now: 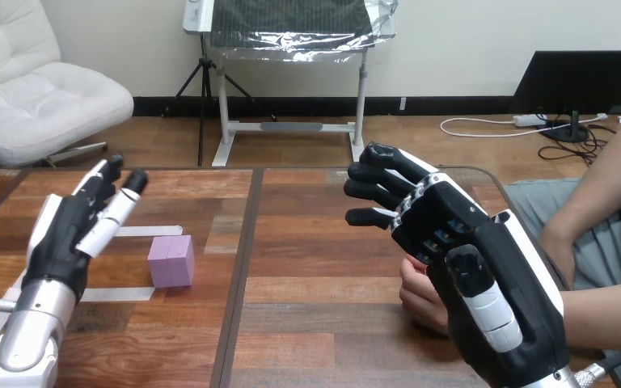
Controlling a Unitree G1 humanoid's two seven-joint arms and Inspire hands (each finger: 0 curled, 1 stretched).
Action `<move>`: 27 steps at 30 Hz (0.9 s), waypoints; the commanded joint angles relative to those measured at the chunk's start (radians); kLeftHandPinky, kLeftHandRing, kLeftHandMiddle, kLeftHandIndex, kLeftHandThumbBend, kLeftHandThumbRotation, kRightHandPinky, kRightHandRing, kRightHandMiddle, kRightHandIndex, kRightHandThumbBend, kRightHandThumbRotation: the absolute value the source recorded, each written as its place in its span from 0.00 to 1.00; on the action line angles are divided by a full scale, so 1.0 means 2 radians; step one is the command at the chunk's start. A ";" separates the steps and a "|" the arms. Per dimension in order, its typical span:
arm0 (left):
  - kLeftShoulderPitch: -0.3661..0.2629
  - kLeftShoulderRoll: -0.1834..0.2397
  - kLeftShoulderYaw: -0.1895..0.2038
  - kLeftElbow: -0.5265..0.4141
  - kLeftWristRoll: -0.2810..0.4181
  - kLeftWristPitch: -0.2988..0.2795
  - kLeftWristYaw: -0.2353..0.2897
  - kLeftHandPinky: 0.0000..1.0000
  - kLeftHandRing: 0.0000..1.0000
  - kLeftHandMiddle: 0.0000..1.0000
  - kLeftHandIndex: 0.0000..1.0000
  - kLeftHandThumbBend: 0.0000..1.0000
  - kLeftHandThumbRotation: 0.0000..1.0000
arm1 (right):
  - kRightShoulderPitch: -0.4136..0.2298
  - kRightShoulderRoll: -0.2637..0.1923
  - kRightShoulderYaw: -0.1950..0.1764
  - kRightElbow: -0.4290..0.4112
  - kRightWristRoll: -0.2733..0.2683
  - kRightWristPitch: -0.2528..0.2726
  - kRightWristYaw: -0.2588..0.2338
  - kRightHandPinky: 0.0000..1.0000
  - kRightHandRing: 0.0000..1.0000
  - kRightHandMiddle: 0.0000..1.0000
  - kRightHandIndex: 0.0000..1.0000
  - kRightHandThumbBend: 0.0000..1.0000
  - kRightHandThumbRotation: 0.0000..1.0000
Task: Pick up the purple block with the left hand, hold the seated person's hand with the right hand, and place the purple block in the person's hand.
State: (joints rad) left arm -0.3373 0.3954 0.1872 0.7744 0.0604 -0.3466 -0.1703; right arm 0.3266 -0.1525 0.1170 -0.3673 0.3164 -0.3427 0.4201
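there was just one purple block (171, 260), two hands on the robot, one left hand (61, 242) and one right hand (485, 275), only one person's hand (420, 295) i could spot, three white tape strips (158, 230), one wooden table (331, 267) under it all

Beyond the wooden table (307, 267): wood floor (307, 139), pale wall (469, 40), a white chair (32, 97) far left, a foil-covered panel (291, 20) on a white stand (291, 127).
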 commanded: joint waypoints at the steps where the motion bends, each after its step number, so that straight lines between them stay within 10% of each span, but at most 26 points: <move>1: -0.053 0.019 -0.017 0.013 0.012 -0.015 -0.005 0.91 0.95 0.95 0.92 0.60 0.69 | -0.030 0.010 -0.004 -0.002 0.004 -0.009 -0.004 0.75 0.83 0.83 0.84 0.88 0.77; 27: -0.091 0.042 -0.068 0.041 0.074 0.028 -0.004 0.74 0.87 0.97 0.96 0.59 0.56 | -0.025 0.007 -0.008 -0.008 0.007 -0.009 -0.004 0.76 0.83 0.83 0.84 0.89 0.77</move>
State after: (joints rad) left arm -0.4221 0.4486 0.0702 0.8567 0.1940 -0.2999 -0.1801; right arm 0.3265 -0.1534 0.1160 -0.3673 0.3169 -0.3427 0.4198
